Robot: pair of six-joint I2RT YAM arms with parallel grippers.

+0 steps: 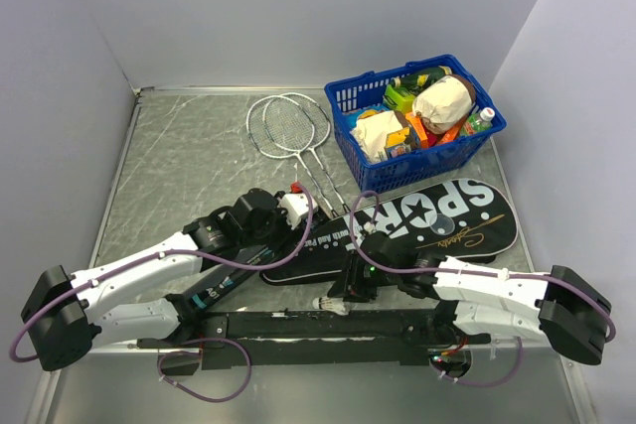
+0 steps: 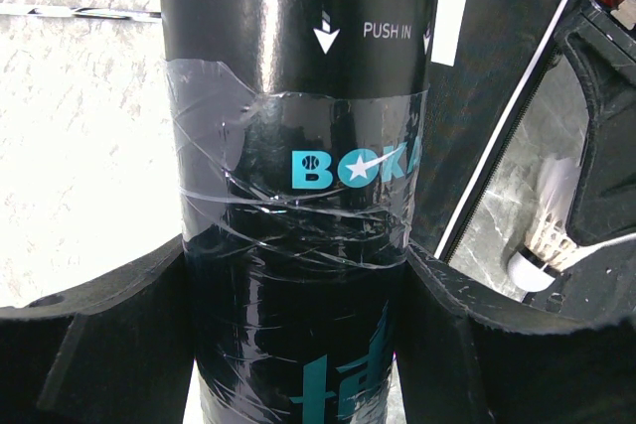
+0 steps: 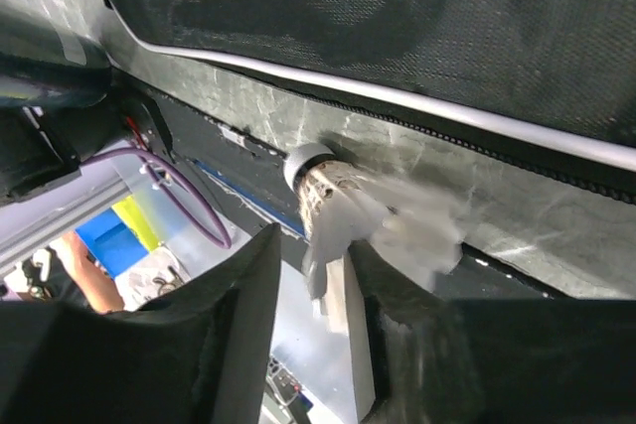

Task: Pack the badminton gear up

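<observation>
My left gripper (image 2: 298,245) is shut on the dark tube (image 2: 298,126), lettered "PUSH IN" and "BOKA"; both fingers press its sides. In the top view this gripper (image 1: 294,212) sits by the narrow end of the black "SPORT" bag (image 1: 447,220). A white shuttlecock (image 1: 333,303) lies on the table at the bag's near edge. My right gripper (image 1: 348,293) is at it. In the right wrist view the shuttlecock's (image 3: 343,206) feathers reach between the fingers of that gripper (image 3: 316,242); one finger touches them and a gap remains at the other. Two rackets (image 1: 288,126) lie at the back.
A blue basket (image 1: 417,171) of groceries stands at the back right, just behind the bag's wide end. Grey walls close in the table on three sides. A black rail (image 1: 298,330) runs between the arm bases along the near edge.
</observation>
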